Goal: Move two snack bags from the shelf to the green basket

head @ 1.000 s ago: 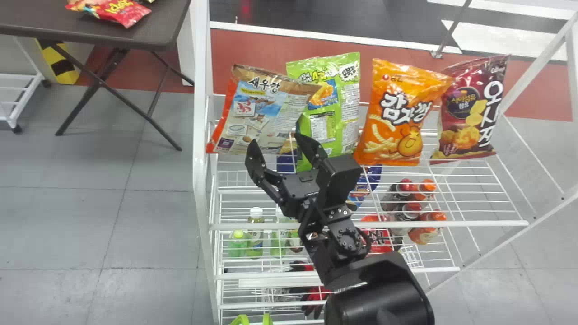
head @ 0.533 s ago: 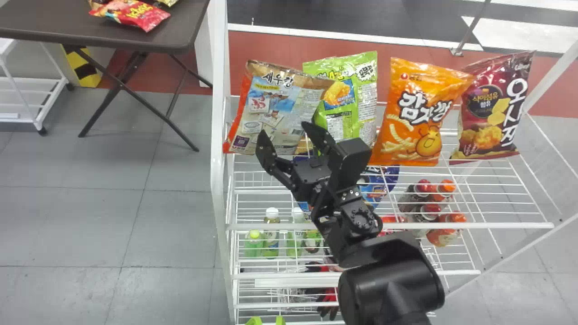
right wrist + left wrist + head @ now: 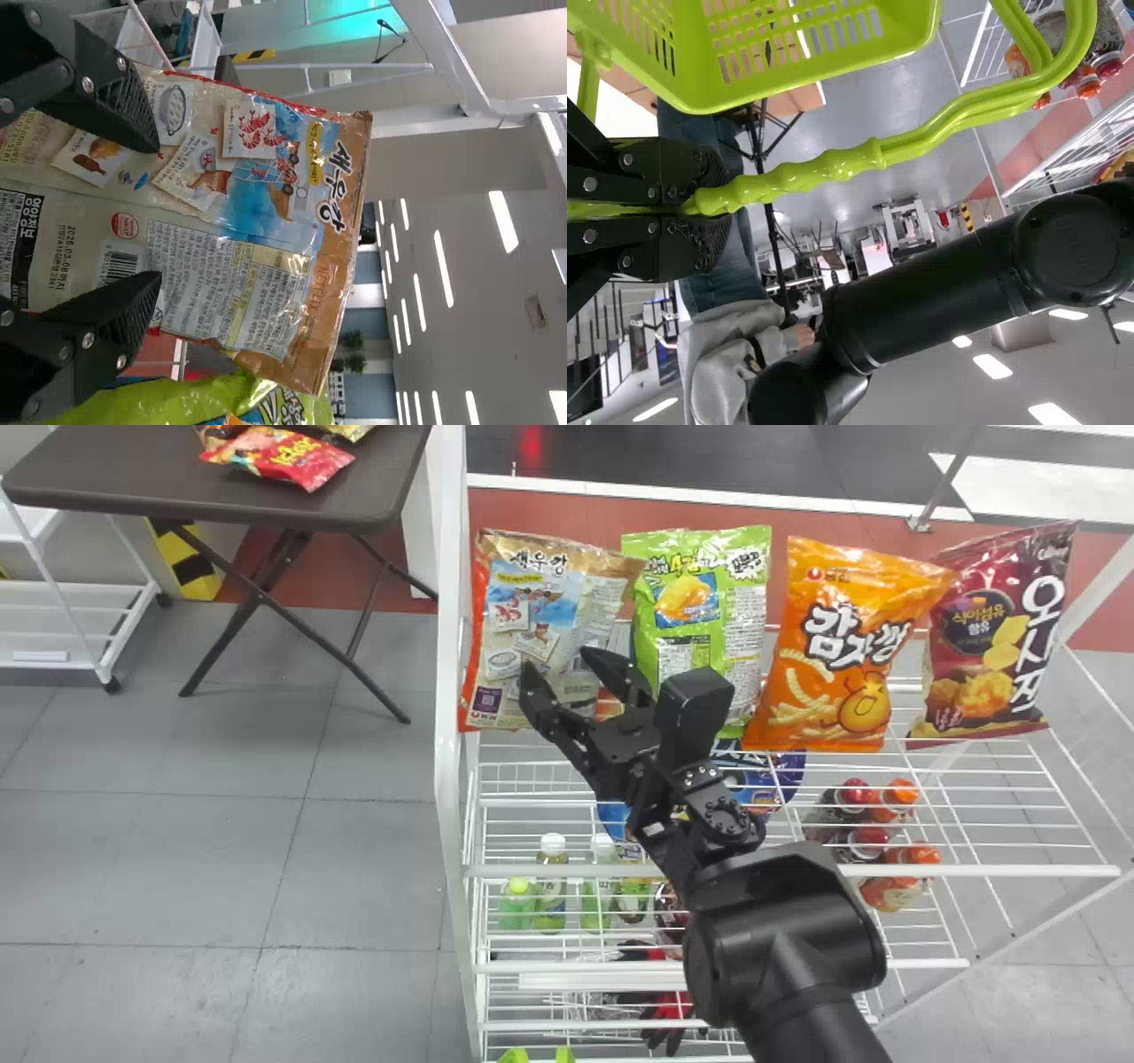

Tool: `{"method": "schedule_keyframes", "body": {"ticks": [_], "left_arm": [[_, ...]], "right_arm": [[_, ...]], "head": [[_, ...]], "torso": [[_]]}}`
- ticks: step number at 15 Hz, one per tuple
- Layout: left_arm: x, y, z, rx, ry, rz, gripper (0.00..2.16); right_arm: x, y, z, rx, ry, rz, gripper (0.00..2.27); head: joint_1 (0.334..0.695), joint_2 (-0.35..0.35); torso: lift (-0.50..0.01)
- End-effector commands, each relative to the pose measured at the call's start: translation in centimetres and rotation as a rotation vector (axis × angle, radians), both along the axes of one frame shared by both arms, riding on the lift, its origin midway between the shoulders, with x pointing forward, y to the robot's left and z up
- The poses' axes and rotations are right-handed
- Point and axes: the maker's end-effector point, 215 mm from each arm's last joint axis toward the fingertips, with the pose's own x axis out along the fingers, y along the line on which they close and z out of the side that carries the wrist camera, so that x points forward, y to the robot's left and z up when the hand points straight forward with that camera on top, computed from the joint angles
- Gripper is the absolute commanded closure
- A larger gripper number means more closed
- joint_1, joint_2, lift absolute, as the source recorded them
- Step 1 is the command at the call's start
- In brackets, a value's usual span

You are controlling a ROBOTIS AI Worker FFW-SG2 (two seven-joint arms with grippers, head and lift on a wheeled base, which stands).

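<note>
At the upper centre of the head view, the right hand (image 3: 574, 669) is spread against the lower part of the brown snack bag (image 3: 549, 598), upright on the shelf (image 3: 450, 735). Closing too shallowly could make the slick film slip or tip the bag backward; a sideways drift could knock the green snack bag (image 3: 746, 615) just beside it. The left hand (image 3: 716, 202) clamps the handle (image 3: 819, 177) of the green basket (image 3: 709, 96), which might swing under an off-centre drop.
</note>
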Motion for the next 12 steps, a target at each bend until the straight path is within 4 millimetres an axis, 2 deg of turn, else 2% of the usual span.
{"method": "schedule_keyframes", "body": {"ticks": [1,3,4,7,12], "left_arm": [[0.0,0.0,-0.1,0.001,0.003,0.001,2.13],[0.0,0.0,-0.2,0.001,0.004,0.003,2.13],[0.0,0.0,-0.1,0.000,0.004,0.003,2.13],[0.1,0.0,-0.2,0.004,0.001,0.003,2.13],[0.4,-0.2,0.2,0.002,-0.010,0.004,2.13]], "right_arm": [[0.7,-0.3,-0.5,-0.009,0.026,0.002,1.53],[0.8,-0.7,-0.7,-0.015,0.032,-0.003,2.12],[0.8,-0.8,-0.3,-0.012,0.020,-0.002,2.24],[-0.8,-0.8,0.5,0.007,0.001,0.001,2.24],[-5.1,0.4,2.4,0.051,0.014,0.065,2.24]], "head": [[0.695,-0.081],[0.695,-0.082],[0.695,-0.087],[0.695,-0.093],[0.695,-0.086]], "torso": [[-0.013],[-0.013],[-0.013],[-0.013],[-0.013]]}}
